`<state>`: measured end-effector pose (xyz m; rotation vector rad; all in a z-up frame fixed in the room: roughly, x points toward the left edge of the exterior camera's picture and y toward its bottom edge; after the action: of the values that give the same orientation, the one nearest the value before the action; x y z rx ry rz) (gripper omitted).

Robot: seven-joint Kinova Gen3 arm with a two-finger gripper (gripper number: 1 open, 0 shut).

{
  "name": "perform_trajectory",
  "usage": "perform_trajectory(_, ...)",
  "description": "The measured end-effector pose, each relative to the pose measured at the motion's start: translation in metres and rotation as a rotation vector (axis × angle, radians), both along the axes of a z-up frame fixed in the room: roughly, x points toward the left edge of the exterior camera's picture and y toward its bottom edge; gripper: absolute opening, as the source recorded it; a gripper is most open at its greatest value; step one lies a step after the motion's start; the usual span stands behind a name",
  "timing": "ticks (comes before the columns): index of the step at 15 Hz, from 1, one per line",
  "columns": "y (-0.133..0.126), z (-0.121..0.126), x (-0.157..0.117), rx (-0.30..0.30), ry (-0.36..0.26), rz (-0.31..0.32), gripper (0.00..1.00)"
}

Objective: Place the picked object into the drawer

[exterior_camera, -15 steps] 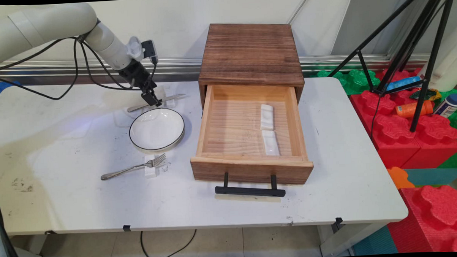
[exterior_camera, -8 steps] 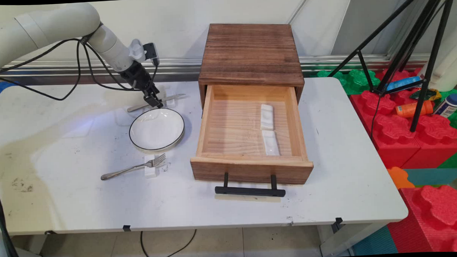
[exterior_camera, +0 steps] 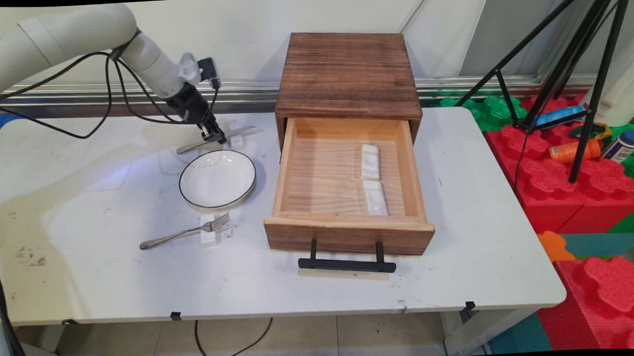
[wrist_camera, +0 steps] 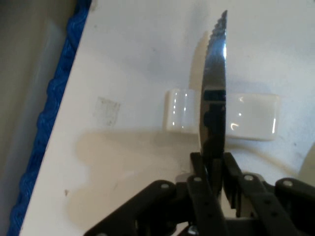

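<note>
Gripper (exterior_camera: 214, 136) fingers are clamped on the table knife (exterior_camera: 240, 131) partway along its length, at the far left of the table (exterior_camera: 115, 280). The blade points right toward the open wooden drawer (exterior_camera: 343, 172), over a small white cutlery rest (exterior_camera: 236, 142). Just nearer lies a black-rimmed white plate (exterior_camera: 218, 179), and nearer again a fork (exterior_camera: 184, 232).

The hand view shows the serrated blade (wrist_camera: 215, 73) pinched between both fingers (wrist_camera: 231, 169) and crossing the rest (wrist_camera: 251, 115); whether they touch is unclear. Only the main view shows the plate, fork and drawer.
</note>
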<state>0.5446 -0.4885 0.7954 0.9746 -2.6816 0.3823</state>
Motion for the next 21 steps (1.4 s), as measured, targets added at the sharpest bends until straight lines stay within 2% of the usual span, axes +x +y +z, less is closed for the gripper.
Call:
perform_trajectory(5,0.011,0.014,0.003,-0.022,-0.002,0.034,0.0)
perform_trajectory(10,0.033,0.04,0.001,-0.072,-0.022,0.077,0.0)
perform_trajectory(16,0.06,0.081,-0.021,-0.152,-0.04,0.101,0.0)
perform_trajectory(21,0.08,0.115,-0.052,-0.219,-0.049,0.093,0.0)
